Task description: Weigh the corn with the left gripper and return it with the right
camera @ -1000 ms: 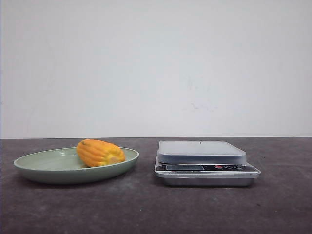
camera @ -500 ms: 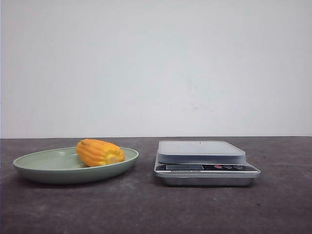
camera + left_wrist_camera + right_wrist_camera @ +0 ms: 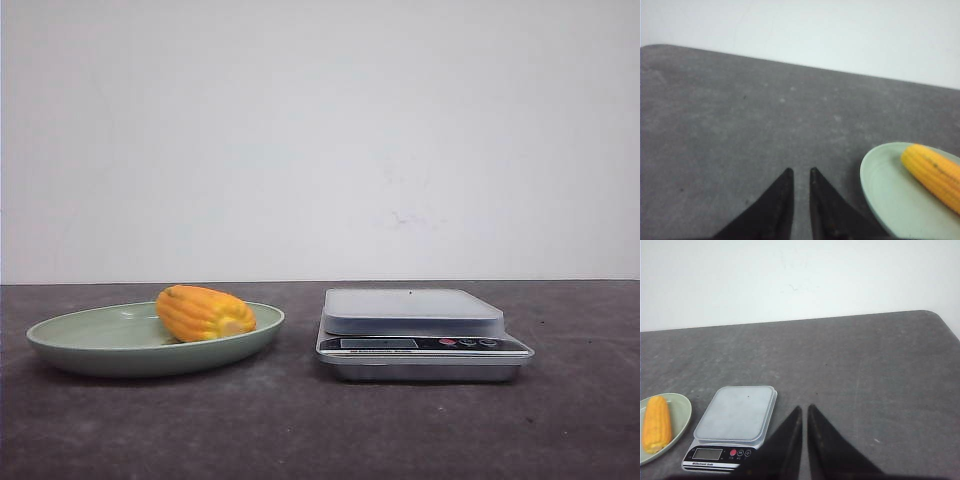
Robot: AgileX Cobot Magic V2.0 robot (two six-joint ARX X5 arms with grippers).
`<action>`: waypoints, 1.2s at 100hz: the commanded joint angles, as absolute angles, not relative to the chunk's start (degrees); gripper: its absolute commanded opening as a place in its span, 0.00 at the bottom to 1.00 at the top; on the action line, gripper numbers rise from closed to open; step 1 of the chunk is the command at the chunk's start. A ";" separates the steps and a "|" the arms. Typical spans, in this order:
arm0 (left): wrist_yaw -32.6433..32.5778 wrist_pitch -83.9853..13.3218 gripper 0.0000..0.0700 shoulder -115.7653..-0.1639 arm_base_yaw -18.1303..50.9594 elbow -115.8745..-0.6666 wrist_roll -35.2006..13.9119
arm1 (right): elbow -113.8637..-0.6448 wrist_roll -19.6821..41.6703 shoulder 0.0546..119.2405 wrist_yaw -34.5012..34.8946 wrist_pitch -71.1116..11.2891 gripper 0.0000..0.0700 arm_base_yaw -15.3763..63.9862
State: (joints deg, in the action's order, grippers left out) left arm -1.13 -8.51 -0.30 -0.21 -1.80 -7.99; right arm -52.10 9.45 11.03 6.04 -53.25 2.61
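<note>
The yellow-orange corn [image 3: 205, 313] lies on its side in the pale green plate [image 3: 95, 328] at the table's left. To its right stands a silver kitchen scale [image 3: 412, 310] with a bare platform. Neither arm shows in the front view. In the left wrist view my left gripper [image 3: 801, 171] hovers over bare table, shut with only a thin slit between its black fingers, and the plate [image 3: 887, 192] with the corn [image 3: 935, 172] lies off to its side. My right gripper [image 3: 805, 407] is shut and holds nothing, beside the scale [image 3: 737, 412], with the corn [image 3: 656, 422] beyond it.
The table top [image 3: 300, 430] is dark grey and a white wall stands behind it. The scale's display and buttons [image 3: 722, 453] face the robot. The table's rounded far corner [image 3: 935, 315] shows in the right wrist view.
</note>
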 commanded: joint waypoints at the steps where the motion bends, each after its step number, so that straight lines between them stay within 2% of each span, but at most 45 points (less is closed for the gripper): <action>1: -0.86 -9.72 0.02 -0.19 -0.30 -0.75 -6.90 | -52.56 10.07 11.38 6.00 -52.49 0.01 2.66; 80: -0.86 -10.74 0.02 -0.19 -0.30 -0.80 -6.90 | -52.56 10.04 11.38 6.00 -52.49 0.01 2.85; 89: -0.86 -10.74 0.02 -0.19 -0.30 -0.80 -6.90 | -52.47 5.32 11.38 5.54 -52.01 0.01 2.79; 103: -0.86 -10.74 0.02 -0.19 -0.30 -0.80 -6.90 | -48.95 1.87 9.85 5.10 -43.38 0.01 1.93; 120: -0.86 -10.74 0.02 -0.19 -0.30 -0.80 -6.90 | -34.72 0.60 4.49 4.43 -27.66 0.01 0.97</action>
